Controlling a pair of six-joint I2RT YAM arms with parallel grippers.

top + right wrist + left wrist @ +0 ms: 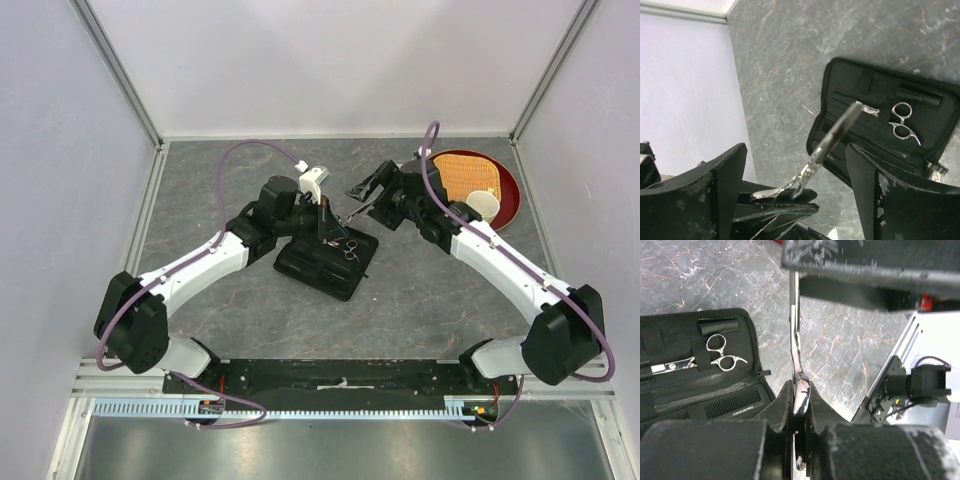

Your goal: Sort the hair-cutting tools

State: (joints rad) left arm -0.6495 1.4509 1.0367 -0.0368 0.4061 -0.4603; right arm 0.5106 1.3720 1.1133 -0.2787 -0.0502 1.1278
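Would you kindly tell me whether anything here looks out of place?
Yes: one pair of scissors hangs clamped in the left jaws, in mid-air near the open case, while the other pair sits strapped inside.

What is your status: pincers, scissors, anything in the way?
Left pincer shut on loose scissors. Right pincer open, straddling them. Second scissors strapped in open case. Nothing in the way.

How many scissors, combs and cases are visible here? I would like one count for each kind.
Scissors: 2
Combs: 1
Case: 1
Total: 4
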